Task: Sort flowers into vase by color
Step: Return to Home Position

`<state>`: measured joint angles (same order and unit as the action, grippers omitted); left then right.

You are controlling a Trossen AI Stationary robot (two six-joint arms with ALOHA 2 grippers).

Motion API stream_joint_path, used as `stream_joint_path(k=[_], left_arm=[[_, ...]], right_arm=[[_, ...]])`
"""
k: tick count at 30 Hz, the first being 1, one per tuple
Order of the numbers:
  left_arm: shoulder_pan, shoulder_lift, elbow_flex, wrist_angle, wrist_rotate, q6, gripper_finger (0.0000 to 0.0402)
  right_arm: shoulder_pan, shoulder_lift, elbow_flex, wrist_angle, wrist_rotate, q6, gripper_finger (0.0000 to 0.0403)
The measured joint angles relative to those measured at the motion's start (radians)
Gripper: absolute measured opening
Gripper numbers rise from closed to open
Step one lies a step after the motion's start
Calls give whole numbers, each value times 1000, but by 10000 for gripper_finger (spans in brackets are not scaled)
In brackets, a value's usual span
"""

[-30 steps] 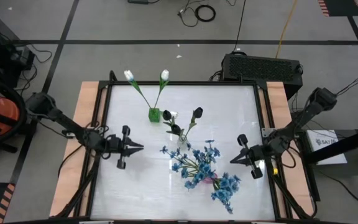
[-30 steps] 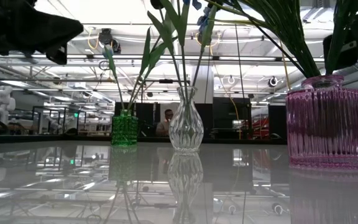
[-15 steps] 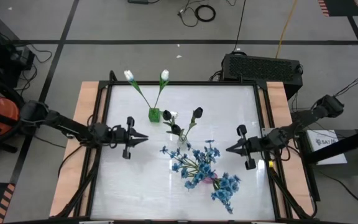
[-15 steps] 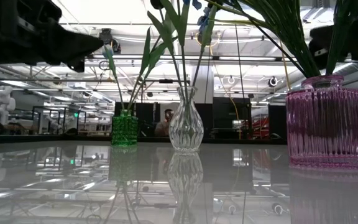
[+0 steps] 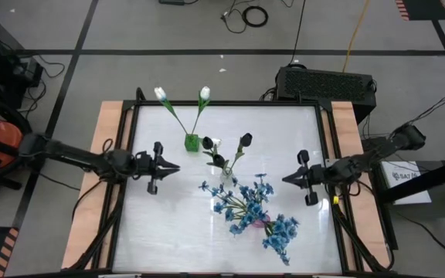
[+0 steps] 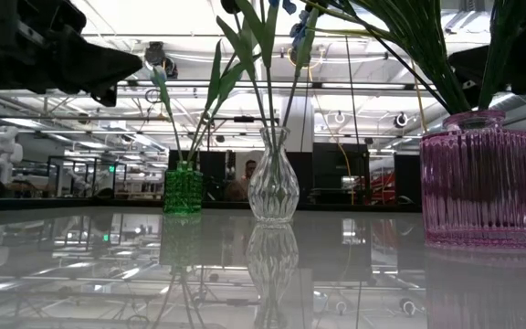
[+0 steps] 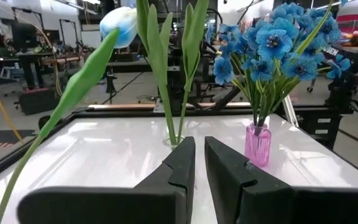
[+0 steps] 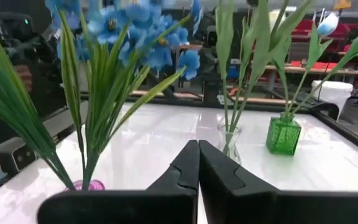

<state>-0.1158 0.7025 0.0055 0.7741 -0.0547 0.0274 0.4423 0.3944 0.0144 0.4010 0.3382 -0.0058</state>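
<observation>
Sorting's looking done, white tulips (image 5: pixel 161 93) sitting in the green vase (image 5: pixel 191 142), black tulip buds (image 5: pixel 245 140) in the clear vase (image 6: pixel 273 187), blue sprays (image 5: pixel 246 202) in the pink vase (image 6: pixel 480 178), so I'm guessing the slightly open left gripper (image 5: pixel 174 165) and closed right gripper (image 5: pixel 287 178), hovering empty either side, just need parking clear of stems.

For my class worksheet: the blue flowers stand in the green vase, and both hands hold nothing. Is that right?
No. The blue flowers stand in the pink vase, as the left wrist view shows; the green vase holds white tulips. The left hand and the right hand do hold nothing.
</observation>
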Motion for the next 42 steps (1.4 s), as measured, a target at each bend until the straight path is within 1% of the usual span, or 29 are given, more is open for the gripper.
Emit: stream_joint_path(k=[6,9,14,16,19,23,27,30,32,36,40,42], left_arm=[[0,-171,0,-183,0,-19,44],[0,-250,0,-270,0,-22,44],[-3,-357,0,-386,0,-27,44],[-2,-393,0,-424,-1,-42,44],[-2,-439,0,-495,-1,-48,44],[-2,-493,0,-556,-1,-50,44],[-2,-554,0,-633,-1,-49,44],[-2,-601,0,-699,-1,-50,44],[-2,-627,-1,-718,-1,-55,44],[-2,-662,-1,-739,-1,-51,44],[-2,-669,-1,-739,-1,-49,44],[-2,-669,-1,-741,-1,-50,44]], right_arm=[[0,-136,0,-71,13,-13,0],[0,-218,0,-159,30,-33,0],[-1,-355,0,-279,19,-40,0],[-1,-393,0,-301,-4,-49,0],[-13,-393,1,-284,-32,-83,0],[-68,-393,1,-248,-35,-105,0],[-151,-393,1,-190,-133,-125,0],[-213,-393,1,-234,-171,-85,0],[-249,-392,1,-274,-195,-50,0],[-300,-392,0,-262,-307,-33,0],[-343,-392,0,-273,-314,-26,0],[-362,-392,0,-299,-311,4,0]])
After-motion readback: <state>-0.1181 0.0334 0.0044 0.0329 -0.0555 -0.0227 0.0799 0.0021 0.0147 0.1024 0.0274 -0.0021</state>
